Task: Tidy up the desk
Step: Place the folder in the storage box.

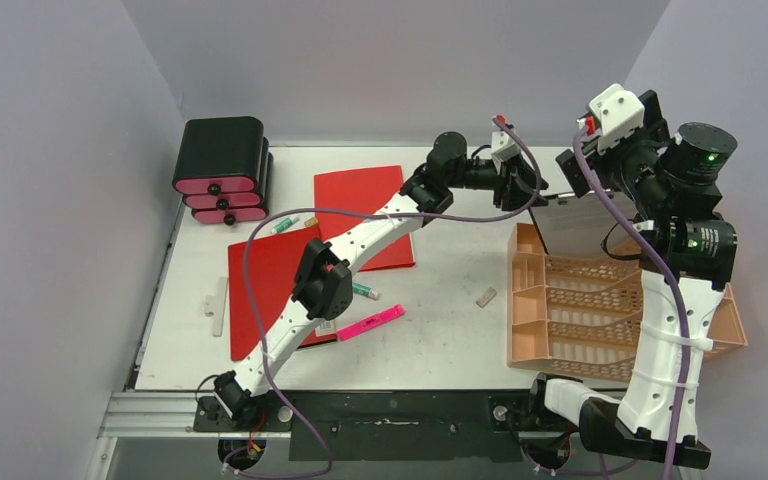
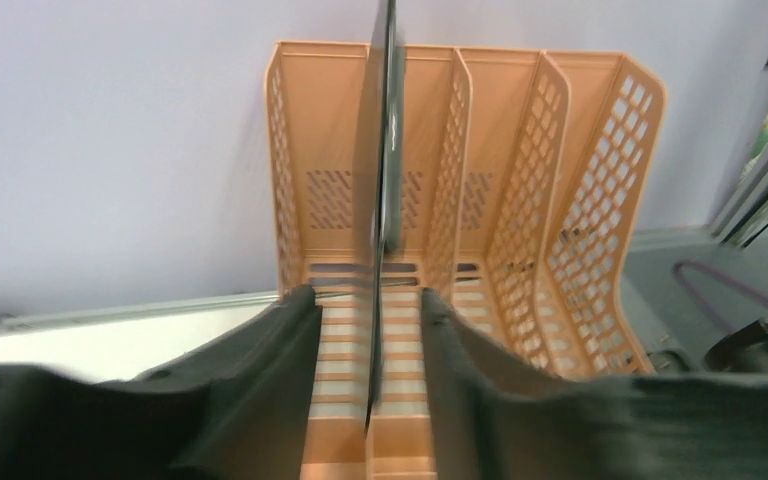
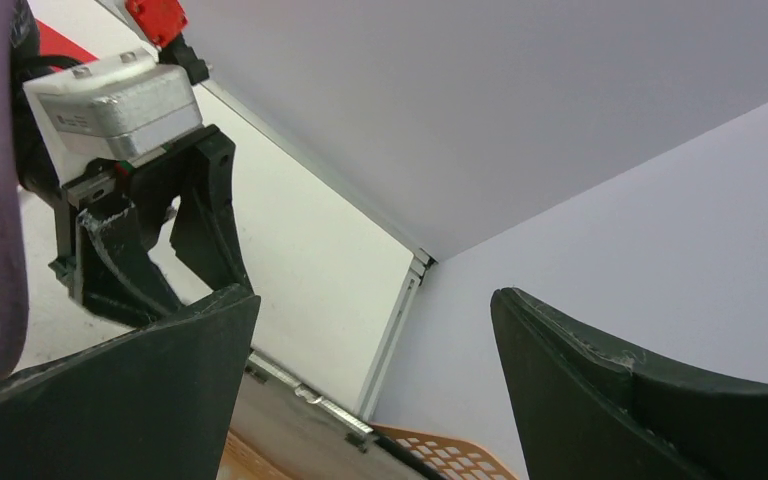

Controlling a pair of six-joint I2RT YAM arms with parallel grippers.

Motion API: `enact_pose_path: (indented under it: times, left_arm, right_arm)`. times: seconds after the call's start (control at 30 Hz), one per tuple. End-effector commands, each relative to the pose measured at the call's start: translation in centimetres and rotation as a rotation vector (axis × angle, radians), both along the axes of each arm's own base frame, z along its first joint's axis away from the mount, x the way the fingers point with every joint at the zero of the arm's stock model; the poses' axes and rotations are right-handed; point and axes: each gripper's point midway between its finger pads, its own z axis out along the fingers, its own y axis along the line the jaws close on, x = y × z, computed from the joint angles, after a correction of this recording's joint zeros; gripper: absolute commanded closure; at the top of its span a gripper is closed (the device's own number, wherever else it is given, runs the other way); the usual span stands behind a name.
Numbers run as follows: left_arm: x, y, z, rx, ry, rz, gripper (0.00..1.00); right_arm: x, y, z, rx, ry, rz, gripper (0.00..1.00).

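1. Two red flat folders (image 1: 360,205) lie in the upper centre of the white, scuffed desk (image 1: 440,330), which fills the frame's middle
2. One orange perforated plastic rack (image 1: 600,310) sits right
3. One thin dark sheet (image 2: 388,150) stands edge-on, between the left gripper's opening fingers
4. Right gripper (image 3: 375,330): fingers wide apart, holding nothing

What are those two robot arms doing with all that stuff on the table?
The left hand has just let go of a thin grey folder on edge, lined up with a slot of the orange perforated plastic file rack. The right hand hangs open above, holding nothing. Two red folders and a pink marker lie on the white desk.
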Motion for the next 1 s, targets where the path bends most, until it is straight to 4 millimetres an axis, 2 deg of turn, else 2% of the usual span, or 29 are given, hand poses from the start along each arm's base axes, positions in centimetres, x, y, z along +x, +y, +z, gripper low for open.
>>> enact_pose_path:
  times: [0.0, 0.07, 0.2, 0.33, 0.47, 0.6, 0.87, 0.97]
  left_arm:
    - [0.1, -0.3, 2.4, -0.068, -0.030, 0.032, 0.42]
    - [0.0, -0.2, 2.6, -0.071, -0.025, 0.029, 0.26]
    - [0.0, -0.1, 3.1, -0.072, -0.020, 0.035, 0.15]
    - [0.3, 0.2, 3.4, -0.058, -0.007, 0.056, 0.02]
    - [1.1, 0.8, 3.9, -0.040, 0.013, 0.092, 0.04]
    - [2.2, 2.1, 4.2, -0.002, 0.039, 0.124, 0.04]
    - [4.9, 7.4, 5.4, 0.097, 0.059, 0.214, 0.04]
    - [5.3, 9.8, 5.0, 0.174, 0.050, 0.255, 0.04]
  right_arm:
    - [0.3, -0.8, 1.2, 0.041, -0.054, -0.063, 0.10]
    - [0.6, -1.2, 1.2, 0.049, -0.058, -0.090, 0.10]
    - [1.1, -2.0, 1.1, 0.059, -0.064, -0.139, 0.10]
    - [1.7, -3.2, 0.2, 0.000, -0.041, -0.182, 0.10]
    - [1.3, -3.6, -1.8, -0.110, 0.063, -0.157, 0.10]
    - [-1.5, -3.1, -4.7, -0.316, 0.184, -0.031, 0.10]
    - [-3.0, -4.1, -9.5, -0.452, 0.363, 0.019, 0.08]
    - [-2.3, -5.0, -10.3, -0.465, 0.340, -0.037, 0.09]
